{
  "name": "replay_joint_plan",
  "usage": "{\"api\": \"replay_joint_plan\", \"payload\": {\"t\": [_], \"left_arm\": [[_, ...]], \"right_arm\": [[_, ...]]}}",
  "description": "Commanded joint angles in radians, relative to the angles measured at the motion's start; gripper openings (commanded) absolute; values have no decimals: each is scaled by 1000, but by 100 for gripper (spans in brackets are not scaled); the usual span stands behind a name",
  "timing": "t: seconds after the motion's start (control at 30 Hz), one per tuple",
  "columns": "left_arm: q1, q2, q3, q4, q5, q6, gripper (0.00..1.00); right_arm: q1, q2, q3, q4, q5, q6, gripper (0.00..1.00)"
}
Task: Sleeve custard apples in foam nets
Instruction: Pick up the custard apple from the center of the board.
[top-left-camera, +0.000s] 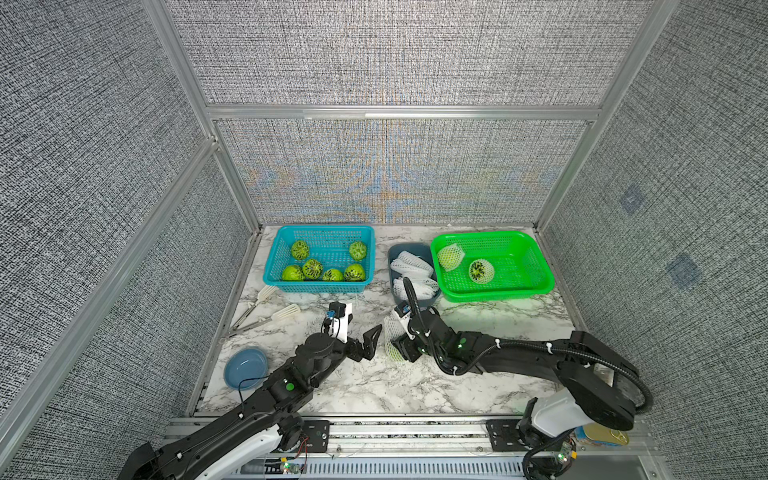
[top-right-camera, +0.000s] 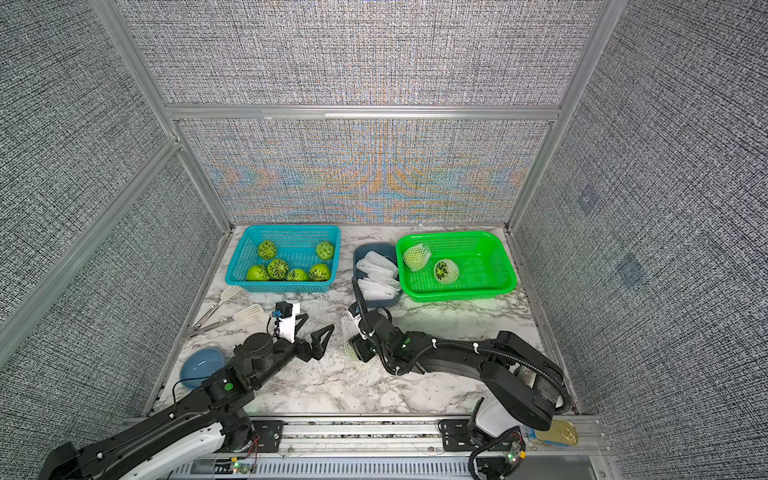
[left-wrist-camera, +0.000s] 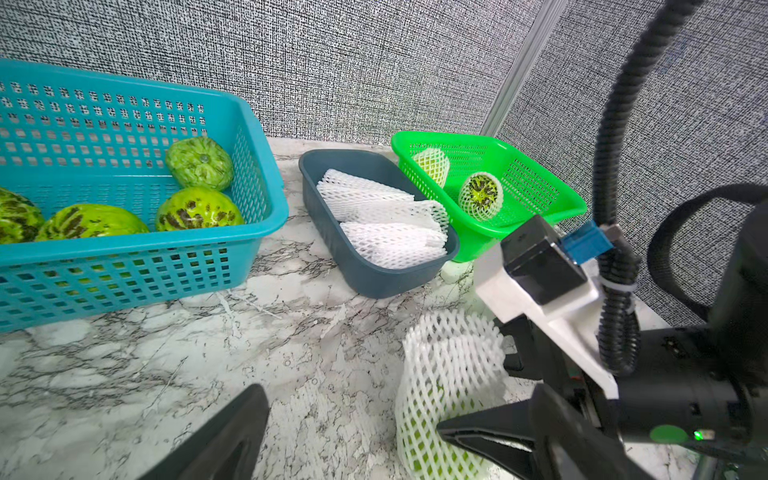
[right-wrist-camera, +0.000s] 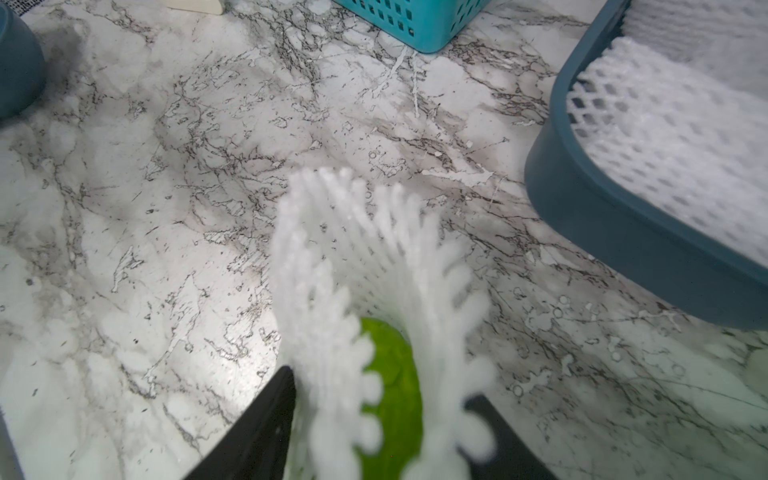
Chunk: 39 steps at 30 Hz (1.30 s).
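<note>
Broadly, the marble tabletop (top-left-camera: 353, 386) carried everything. At its far side stood the blue basket (top-left-camera: 324, 286) with six bare custard apples (top-left-camera: 312, 269), and the green basket (top-left-camera: 498, 295) with two sleeved fruits (top-left-camera: 481, 271). Between these two baskets sat the dark tray (top-left-camera: 392, 257), filled with flat foam nets (top-left-camera: 411, 266).

Nearer to you, the left end effector (top-left-camera: 372, 343) had its jaws wide apart and held nothing, just beside the work. The right end effector (right-wrist-camera: 382, 386) reached to the one custard apple (right-wrist-camera: 390, 374) standing in the middle of the tabletop, with a finger at each side of it. Whether the jaws really pressed on it, I could not tell. This fruit sat in the low part of its foam net (left-wrist-camera: 451, 374), and the upper part of the net rose empty above it, open at the top.

My judgement for you was this. The fruit looked firm and rather heavy, but its bumpy skin would probably bruise, so it was best held gently around the widest part. The net looked very light, soft and stretchy, and its mesh would likely catch on the bumps. Its free rim seemed the good place to pinch it.
</note>
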Motion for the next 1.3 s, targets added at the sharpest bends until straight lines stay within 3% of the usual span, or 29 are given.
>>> {"api": "replay_joint_plan", "payload": {"t": [0.0,0.57,1.27], "left_arm": [[1,5,7,17,-2,8,99],[1,5,1,14,-15,9,99],[1,2,6,11,-18,4,99]], "right_arm": [[1,7,-3,11,-22,15,61],[6,61,-24,17,-50,24,76],[6,112,-24,48,-21,8,85]]}}
